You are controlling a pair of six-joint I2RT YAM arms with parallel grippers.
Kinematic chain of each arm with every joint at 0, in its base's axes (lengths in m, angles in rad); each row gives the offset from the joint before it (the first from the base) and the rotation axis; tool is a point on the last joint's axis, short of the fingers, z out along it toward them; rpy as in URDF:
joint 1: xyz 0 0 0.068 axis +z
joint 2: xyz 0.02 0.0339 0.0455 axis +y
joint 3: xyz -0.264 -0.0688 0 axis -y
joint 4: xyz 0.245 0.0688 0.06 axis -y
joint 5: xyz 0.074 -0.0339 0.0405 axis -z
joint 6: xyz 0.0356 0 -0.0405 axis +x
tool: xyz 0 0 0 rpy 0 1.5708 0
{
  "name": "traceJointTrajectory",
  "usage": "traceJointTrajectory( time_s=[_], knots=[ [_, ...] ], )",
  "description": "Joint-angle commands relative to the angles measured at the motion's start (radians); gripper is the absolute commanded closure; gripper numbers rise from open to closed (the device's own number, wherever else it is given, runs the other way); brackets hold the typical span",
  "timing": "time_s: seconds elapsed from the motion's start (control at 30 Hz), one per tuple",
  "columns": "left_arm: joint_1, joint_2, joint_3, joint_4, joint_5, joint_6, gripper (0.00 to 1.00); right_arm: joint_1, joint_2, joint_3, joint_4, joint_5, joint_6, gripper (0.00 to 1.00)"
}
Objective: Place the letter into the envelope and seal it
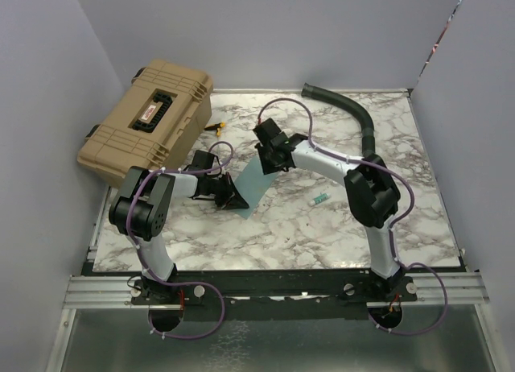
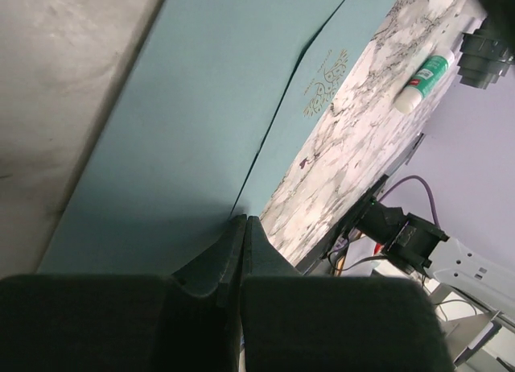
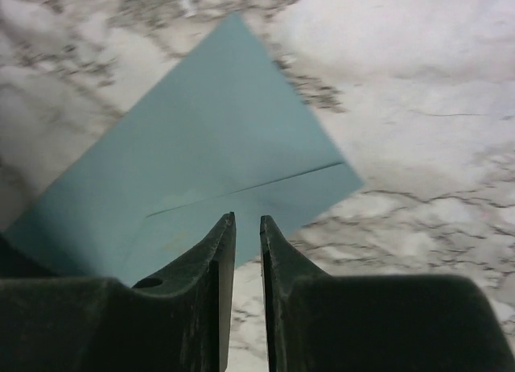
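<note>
- Top view: the envelope (image 1: pixel 256 184) lies on the marble table (image 1: pixel 322 243) near its middle, set diagonally between the two claws.
- The left gripper (image 1: pixel 235 197) is at the envelope's near-left end. The right gripper (image 1: pixel 273 159) is over its far end.
- A tan hard case (image 1: pixel 149 122) sits at the far-left corner, overhanging the table edge. A black ribbed hose (image 1: pixel 354 110) curves along the far-right side.
- A small green-and-white glue stick (image 1: pixel 320 199) lies right of the envelope, apart from it. A small yellow object (image 1: pixel 216 128) lies beside the case; I cannot tell what it is.
- Left wrist view: teal paper fills about a third of the frame, with a gold printed motif (image 2: pixel 324 84) near one edge.
- The left claw's fingertips (image 2: pixel 233 237) are pressed fully together with no gap, and meet the envelope at a seam line. I cannot tell whether paper is pinched between them.
- The glue stick shows beyond the envelope on the marble.
- Right wrist view: the right claw's fingertips (image 3: pixel 224 231) stand a narrow slit apart with nothing between them.
- The right claw is just above the envelope's lower part, close to a straight seam running across the paper. I cannot tell whether it touches.
- One corner of the envelope points away from the camera and another points right. The paper looks flat against the marble.
</note>
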Motion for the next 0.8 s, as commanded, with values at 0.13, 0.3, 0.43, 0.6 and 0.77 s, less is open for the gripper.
traceJointTrajectory(
  time_s=[0.13,0.3,0.43,0.6,0.77],
  knots=[
    [0.006,0.04,-0.028,-0.108,-0.113,0.055,1.0,0.113,0.064,0.044,-0.046,-0.04,0.011,0.78],
    [0.006,0.042,-0.03,-0.108,-0.115,0.057,1.0,0.116,0.102,0.052,-0.07,-0.007,-0.002,0.76],
    [0.006,0.046,-0.031,-0.108,-0.118,0.058,1.0,0.115,0.145,0.07,-0.097,0.041,-0.007,0.73],
    [0.005,0.044,-0.034,-0.109,-0.119,0.06,1.0,0.114,0.193,0.087,-0.177,0.175,-0.008,0.71],
    [0.006,0.042,-0.037,-0.108,-0.12,0.06,1.0,0.092,0.157,0.036,-0.182,0.241,-0.037,0.7]
  ],
)
